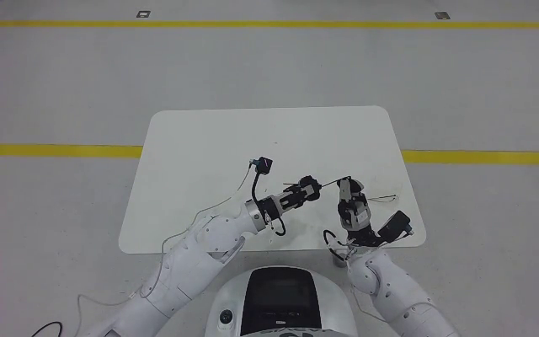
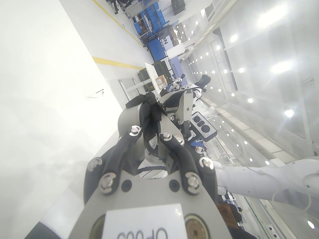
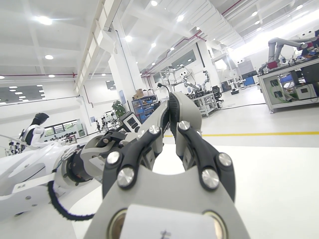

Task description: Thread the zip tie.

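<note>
Centrally, white table (image 1: pixel 253 143) under left claw (image 1: pixel 310 187), right claw (image 1: pixel 347 184); yellow-lined floor (image 1: pixel 253 76) around.

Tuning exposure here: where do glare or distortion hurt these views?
Left wrist view: the table is washed out by glare, ceiling lights flare. Right wrist view: wide-angle bending at the edges. Top view: even light, zip tie a thin line.

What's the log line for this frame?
left gripper: shut on zip tie | right gripper: shut on zip tie | zip tie stretched between them above table | threaded: cannot tell
</note>
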You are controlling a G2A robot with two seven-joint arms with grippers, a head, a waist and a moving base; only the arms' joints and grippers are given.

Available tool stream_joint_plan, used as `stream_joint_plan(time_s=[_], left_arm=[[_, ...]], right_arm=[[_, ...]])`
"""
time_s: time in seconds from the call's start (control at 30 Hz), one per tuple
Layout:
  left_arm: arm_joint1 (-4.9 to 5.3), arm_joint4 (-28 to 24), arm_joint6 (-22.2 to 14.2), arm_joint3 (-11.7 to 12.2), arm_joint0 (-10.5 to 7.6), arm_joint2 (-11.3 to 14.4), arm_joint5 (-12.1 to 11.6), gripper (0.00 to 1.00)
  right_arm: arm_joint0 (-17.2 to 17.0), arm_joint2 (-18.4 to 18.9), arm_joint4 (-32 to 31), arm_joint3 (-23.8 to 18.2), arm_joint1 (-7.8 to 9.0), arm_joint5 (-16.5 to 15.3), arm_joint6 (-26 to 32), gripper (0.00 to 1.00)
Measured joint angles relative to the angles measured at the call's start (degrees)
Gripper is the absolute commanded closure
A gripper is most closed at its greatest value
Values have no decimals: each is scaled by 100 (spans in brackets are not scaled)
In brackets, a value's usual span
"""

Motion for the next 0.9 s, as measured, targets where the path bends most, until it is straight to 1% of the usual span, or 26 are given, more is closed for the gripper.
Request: stream_joint_plan(time_s=[0.9], left_arm=[[0, 0, 0, 0, 0, 0, 0, 100]], right_arm=[[64, -29, 55, 68, -8, 0, 84, 100]])
